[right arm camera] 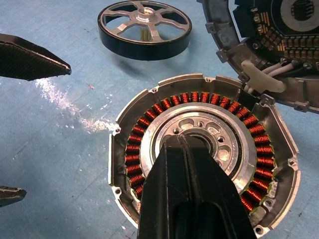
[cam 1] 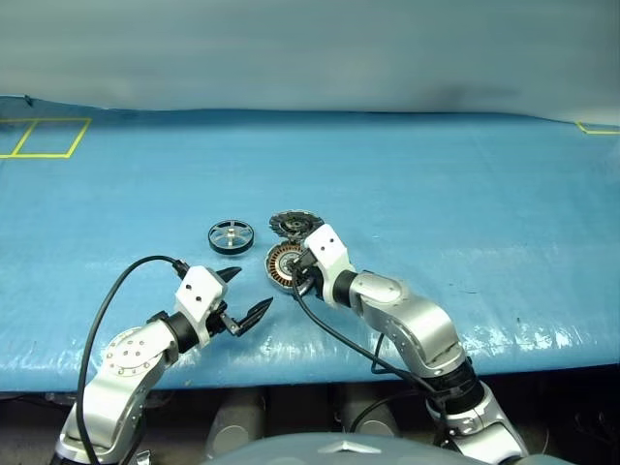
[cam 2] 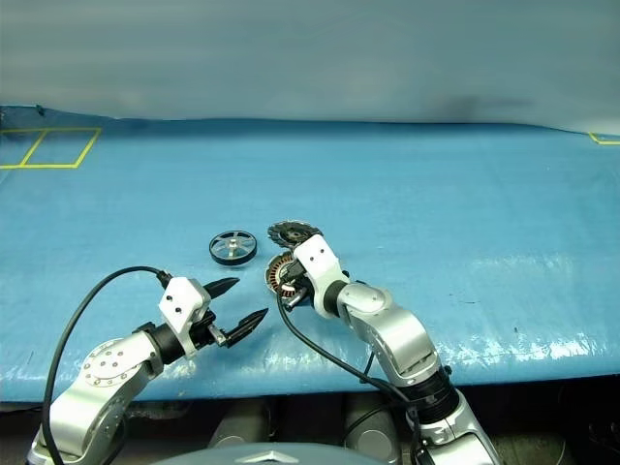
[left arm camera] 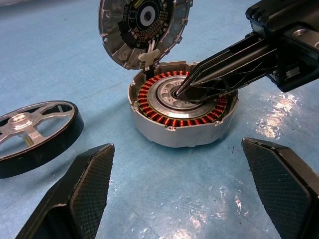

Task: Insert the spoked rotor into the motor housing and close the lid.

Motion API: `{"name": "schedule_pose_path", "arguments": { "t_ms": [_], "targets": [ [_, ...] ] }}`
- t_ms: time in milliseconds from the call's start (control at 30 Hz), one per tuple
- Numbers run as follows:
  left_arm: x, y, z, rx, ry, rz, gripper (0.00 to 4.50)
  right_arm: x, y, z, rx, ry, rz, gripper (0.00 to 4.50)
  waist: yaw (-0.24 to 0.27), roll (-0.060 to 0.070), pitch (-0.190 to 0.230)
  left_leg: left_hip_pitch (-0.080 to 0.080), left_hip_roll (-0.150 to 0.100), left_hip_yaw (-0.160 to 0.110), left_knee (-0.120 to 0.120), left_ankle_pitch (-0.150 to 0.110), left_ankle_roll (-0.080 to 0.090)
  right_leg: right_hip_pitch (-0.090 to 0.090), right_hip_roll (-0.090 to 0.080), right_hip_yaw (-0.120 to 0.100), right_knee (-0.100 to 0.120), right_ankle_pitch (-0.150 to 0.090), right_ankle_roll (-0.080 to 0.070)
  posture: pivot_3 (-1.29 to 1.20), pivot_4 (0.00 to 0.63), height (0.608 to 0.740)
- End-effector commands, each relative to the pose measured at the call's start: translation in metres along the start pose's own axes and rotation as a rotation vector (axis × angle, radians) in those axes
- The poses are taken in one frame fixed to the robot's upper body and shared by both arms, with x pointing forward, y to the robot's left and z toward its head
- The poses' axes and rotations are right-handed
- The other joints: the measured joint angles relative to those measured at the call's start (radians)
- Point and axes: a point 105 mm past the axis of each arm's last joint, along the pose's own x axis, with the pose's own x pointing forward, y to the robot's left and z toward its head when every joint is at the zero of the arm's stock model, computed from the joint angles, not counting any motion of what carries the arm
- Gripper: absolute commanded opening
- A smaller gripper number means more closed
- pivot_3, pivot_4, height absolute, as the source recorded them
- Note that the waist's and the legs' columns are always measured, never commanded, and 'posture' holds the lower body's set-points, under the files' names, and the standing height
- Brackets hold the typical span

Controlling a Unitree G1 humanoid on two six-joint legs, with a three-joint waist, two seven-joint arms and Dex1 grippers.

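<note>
The motor housing (left arm camera: 164, 130) lies open on the blue table, its copper windings and silver centre showing. My right gripper (left arm camera: 181, 92) is shut, and its joined tips (right arm camera: 185, 145) press down into the housing's centre bearing. The lid (left arm camera: 144, 27) stands tilted up at the housing's far edge, inner side showing, joined to it by white wires. The spoked rotor (cam 1: 231, 236) lies flat just left of the housing. My left gripper (cam 1: 250, 291) hovers open in front of the housing, holding nothing. One of its fingers (left arm camera: 79, 194) is nearer the rotor.
A blue sheet (cam 1: 465, 213) covers the table, whose front edge (cam 1: 542, 363) runs beneath my arms. Yellow tape squares (cam 1: 44, 138) mark the far left corner. A black cable (cam 1: 107, 310) loops from my left wrist.
</note>
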Motion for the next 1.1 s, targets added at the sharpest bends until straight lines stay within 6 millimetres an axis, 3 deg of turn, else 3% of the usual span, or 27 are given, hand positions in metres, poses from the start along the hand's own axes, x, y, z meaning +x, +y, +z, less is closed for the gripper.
{"name": "schedule_pose_path", "arguments": {
  "t_ms": [33, 233, 867, 1100],
  "targets": [
    [0.0, 0.0, 0.005, 0.012, -0.026, 0.0, 4.5, -0.008, 0.006, 0.021, -0.022, -0.077, 0.029, 0.02, 0.0, 0.0, 0.0, 0.0, 0.0, 0.0, 0.0, 0.0, 0.0, 0.0, 0.0, 0.0, 0.0, 0.0, 0.0, 0.0, 0.15, 0.74],
    [-0.001, 0.001, 0.006, 0.015, -0.026, -0.003, 4.5, -0.008, 0.0, 0.035, -0.028, -0.118, -0.021, 0.02, 0.0, 0.0, 0.0, 0.0, 0.0, 0.0, 0.0, 0.0, 0.0, 0.0, 0.0, 0.0, 0.0, 0.0, 0.0, 0.0, 0.15, 0.74],
    [0.0, 0.001, 0.007, 0.017, -0.029, -0.004, 4.5, -0.004, -0.001, 0.003, -0.043, 0.02, -0.023, 0.02, 0.0, 0.0, 0.0, 0.0, 0.0, 0.0, -0.001, 0.0, 0.0, 0.0, 0.0, 0.0, 0.0, 0.0, 0.0, 0.0, 0.15, 0.74],
    [0.0, 0.001, 0.007, 0.022, -0.027, -0.015, 4.5, -0.007, -0.001, 0.001, -0.082, 0.05, -0.02, 0.02, 0.0, 0.0, 0.0, 0.0, 0.0, 0.0, -0.001, 0.0, 0.0, 0.0, 0.0, 0.0, -0.001, 0.0, 0.0, 0.0, 0.15, 0.74]
  ]
}}
